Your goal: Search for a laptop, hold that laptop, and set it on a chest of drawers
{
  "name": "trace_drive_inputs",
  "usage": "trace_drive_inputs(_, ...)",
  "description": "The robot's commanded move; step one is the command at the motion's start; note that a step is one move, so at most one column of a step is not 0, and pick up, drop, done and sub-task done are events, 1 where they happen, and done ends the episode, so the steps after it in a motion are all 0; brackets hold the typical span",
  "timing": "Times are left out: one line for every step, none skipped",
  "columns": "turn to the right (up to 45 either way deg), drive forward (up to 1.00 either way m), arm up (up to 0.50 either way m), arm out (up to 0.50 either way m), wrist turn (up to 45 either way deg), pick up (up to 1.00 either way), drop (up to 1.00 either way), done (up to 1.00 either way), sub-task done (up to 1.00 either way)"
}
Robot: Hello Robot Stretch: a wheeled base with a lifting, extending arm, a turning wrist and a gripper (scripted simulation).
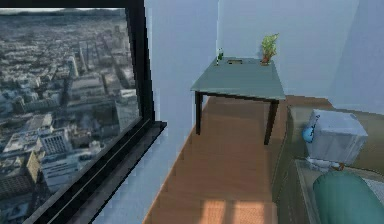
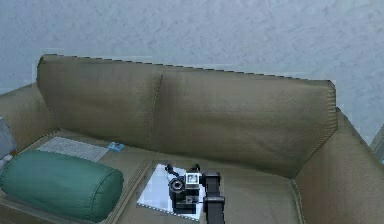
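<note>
Nearest item: one dark square arm bar, rising from the arm side view's bottom edge. At its far end is one dark two-finger gripper, set at one flat pale-grey rectangular slab with a closed laptop's outline. The slab lies on the middle of the seat of one olive-tan fabric sofa. Whether the gripper holds anything, or touches the slab, cannot be told. Sofa back cushions: two. One dark-green cylindrical bolster lies at the seat's left end in this view. Behind it is one flat pale sheet-like item, with one small blue object just beside it. Forward view: one large dark-framed window onto a city, one wooden plank floor, and one grey-green square table on dark legs. The table bears one small potted plant, one small green object and one small dark object.
</note>
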Motion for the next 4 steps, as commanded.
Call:
trace_drive_inputs(0.0, 0.00, 0.00, 0.00, 18.0, 0.00, 0.00, 0.00, 0.00)
trace_drive_inputs(0.0, 0.00, -0.30, 0.00, 0.0, 0.00, 0.00, 0.00, 0.00)
trace_drive_inputs(0.0, 0.00, 0.00, 0.00, 0.0, 1.00, 0.00, 0.00, 0.00)
trace_drive_inputs(0.0, 0.00, 0.10, 0.00, 0.0, 0.00, 0.00, 0.00, 0.00)
